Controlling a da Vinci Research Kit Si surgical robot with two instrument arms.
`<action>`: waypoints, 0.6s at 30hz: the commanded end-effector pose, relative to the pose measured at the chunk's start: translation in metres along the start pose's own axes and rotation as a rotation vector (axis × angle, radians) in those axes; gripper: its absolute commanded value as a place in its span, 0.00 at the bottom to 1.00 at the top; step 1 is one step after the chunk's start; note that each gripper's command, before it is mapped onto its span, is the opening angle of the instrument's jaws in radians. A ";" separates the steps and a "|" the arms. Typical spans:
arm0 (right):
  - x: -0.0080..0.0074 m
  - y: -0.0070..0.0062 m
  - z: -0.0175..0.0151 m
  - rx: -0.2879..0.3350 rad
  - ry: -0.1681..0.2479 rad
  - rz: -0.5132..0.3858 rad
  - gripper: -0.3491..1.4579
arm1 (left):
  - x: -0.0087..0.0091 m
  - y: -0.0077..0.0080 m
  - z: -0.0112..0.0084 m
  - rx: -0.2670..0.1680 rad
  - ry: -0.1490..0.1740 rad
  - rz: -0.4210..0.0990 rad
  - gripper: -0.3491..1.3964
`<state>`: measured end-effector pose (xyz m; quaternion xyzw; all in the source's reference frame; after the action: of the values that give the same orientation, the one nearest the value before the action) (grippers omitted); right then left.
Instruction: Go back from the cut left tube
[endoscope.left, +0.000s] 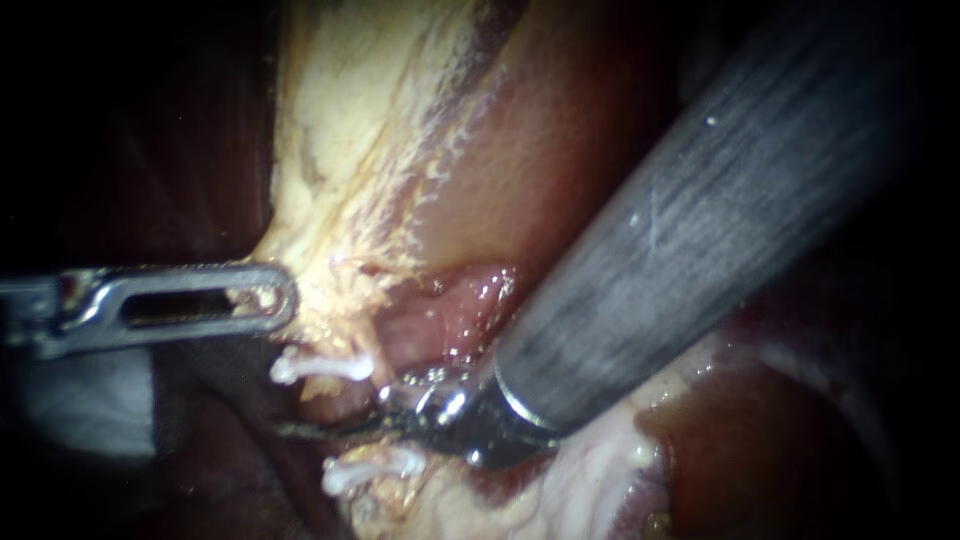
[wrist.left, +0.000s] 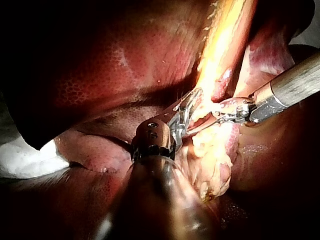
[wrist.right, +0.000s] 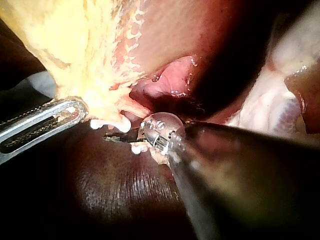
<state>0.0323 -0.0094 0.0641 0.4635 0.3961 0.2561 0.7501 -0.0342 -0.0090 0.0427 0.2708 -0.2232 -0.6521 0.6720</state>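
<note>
Risks, biggest first:
- The right instrument (endoscope.left: 320, 430) has a thick shaft lying close over the liver (endoscope.left: 770, 440). Backing out off its own line could scrape the liver.
- Its jaws look closed together and empty, and they lie between the white clips (endoscope.left: 320, 366). Catching a clip on the way out could drag it off the cut tube (endoscope.left: 332, 402).
- The left instrument (endoscope.left: 270, 300) has its jaws clamped on the yellow tissue (endoscope.left: 330, 150). More pull there could tear it or strain the clipped stumps.

The cut tube sits at the yellow tissue's lower edge, right beside the right instrument's tip.

Counts: one liver, two instruments, one sheet of yellow tissue, one cut tube in two stumps, two clips, one per stump.
</note>
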 end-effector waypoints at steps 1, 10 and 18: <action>0.0000 0.0000 0.0000 0.000 0.000 0.000 0.00 | 0.0000 0.0000 0.0000 0.000 0.000 0.000 0.00; 0.0001 -0.0003 0.0000 0.000 -0.003 0.000 0.47 | 0.0000 0.0001 0.0000 0.001 0.000 0.000 0.00; 0.0001 -0.0004 0.0000 -0.001 0.001 0.000 0.58 | 0.0000 0.0001 0.0000 -0.001 0.002 0.001 0.00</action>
<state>0.0324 -0.0095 0.0637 0.4632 0.3961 0.2563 0.7502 -0.0341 -0.0089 0.0428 0.2709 -0.2227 -0.6517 0.6725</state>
